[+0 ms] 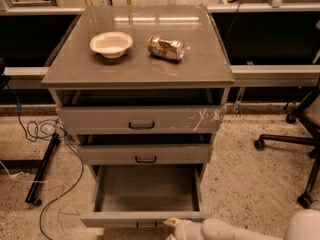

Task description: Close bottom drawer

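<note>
1. bottom drawer (145,194): lower centre of frame, pulled far out of the cabinet (140,66). The grey box is open to view from above. Its shallow front panel sits close to the bottom edge of frame.
2. gripper (173,226): at the bottom edge of frame, just right of centre, on the end of the white arm (235,230) that reaches in from the lower right corner. Only its pale tip shows, but it's open.
3. Key relation: the tip is at the outer face of the front panel, just right of the small dark handle (146,226). Touching or just beside it: can't tell.
4. Axes: the panel's long axis runs left-right across the frame. Slide travel runs from bottom of frame toward top, in under the middle drawer (145,154). The drawer box therefore lies up-frame of the gripper, which puts the gripper on the correct side to push.
5. Judgement on the next move: push straight up-frame, square to the panel. The tip is right of the panel's centre, so an off-centre push could rack the drawer on its slides. Shifting left toward the handle would be safer.
6. Progress: closing not yet done, nearly full travel left.
7. top drawer (140,119) and the middle one stand slightly proud with dark gaps above them; neither is the target. bowl (111,43) and can (166,47) sit on the cabinet top in the upper part of frame, well apart from the push.
</note>
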